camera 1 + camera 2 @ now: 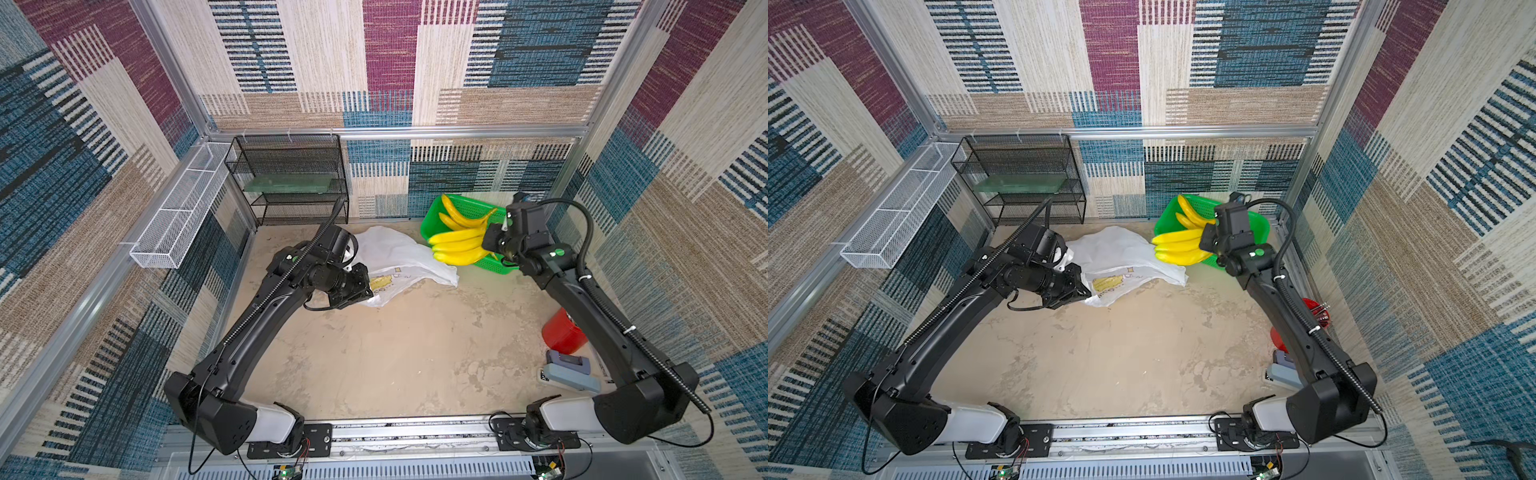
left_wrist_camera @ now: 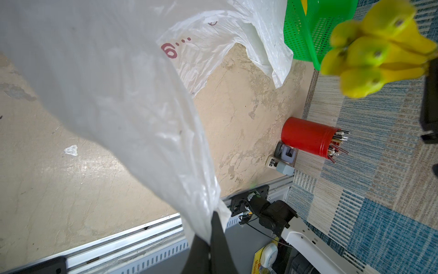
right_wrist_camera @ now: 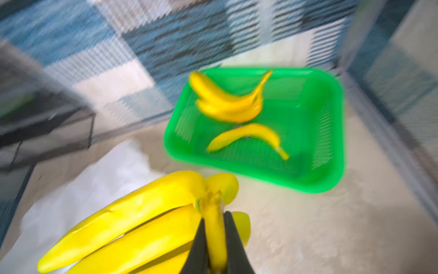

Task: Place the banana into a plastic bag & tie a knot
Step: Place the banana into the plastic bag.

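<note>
Our right gripper (image 3: 214, 229) has its jaws clamped on the stem of the banana bunch (image 3: 132, 227). The fruits fan out ahead of the jaws, held clear of the table (image 1: 395, 353). Our left gripper (image 2: 211, 227) has its jaws pinched together on an edge of the plastic bag (image 2: 113, 90). The thin white film rises from between them and spreads ahead. In the left wrist view we see a red print on it, and in both top views a yellow print just beyond the jaws. The rest of the bag lies crumpled on the table, reaching from the left jaws toward the right ones, and the bunch hangs near that far end. Beyond the right jaws sits the green basket (image 3: 320, 147), holding a pair of bananas (image 3: 225, 102) and a single banana (image 3: 246, 135). Well behind the right jaws, beside that arm, stands a red cup of pens (image 2: 305, 137). Farthest beyond the left jaws, the black mesh shelf (image 1: 291, 178) stands against the back wall.
</note>
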Action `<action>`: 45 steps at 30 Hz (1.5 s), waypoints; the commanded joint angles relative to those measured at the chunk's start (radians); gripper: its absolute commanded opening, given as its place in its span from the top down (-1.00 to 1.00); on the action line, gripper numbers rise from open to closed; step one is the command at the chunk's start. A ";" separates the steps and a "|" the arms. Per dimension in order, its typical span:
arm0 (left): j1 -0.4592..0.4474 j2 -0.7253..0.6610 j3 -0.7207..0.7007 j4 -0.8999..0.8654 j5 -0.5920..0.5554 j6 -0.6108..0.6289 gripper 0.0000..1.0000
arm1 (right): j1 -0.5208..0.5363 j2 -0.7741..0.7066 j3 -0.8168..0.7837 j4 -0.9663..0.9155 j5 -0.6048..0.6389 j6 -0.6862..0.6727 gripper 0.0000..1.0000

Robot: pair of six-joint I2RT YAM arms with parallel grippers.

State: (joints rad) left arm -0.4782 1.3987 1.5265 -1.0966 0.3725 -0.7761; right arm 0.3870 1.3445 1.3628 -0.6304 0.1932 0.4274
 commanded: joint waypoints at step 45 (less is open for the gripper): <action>0.052 0.010 -0.060 0.268 0.301 -0.108 1.00 | 0.300 0.396 -0.163 0.866 -0.202 0.341 1.00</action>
State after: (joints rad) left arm -0.4397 1.4170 1.4677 -0.9020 0.6052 -0.8211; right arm 0.6800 1.7424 1.2098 -0.0021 0.0235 0.7521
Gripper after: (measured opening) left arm 0.049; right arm 0.109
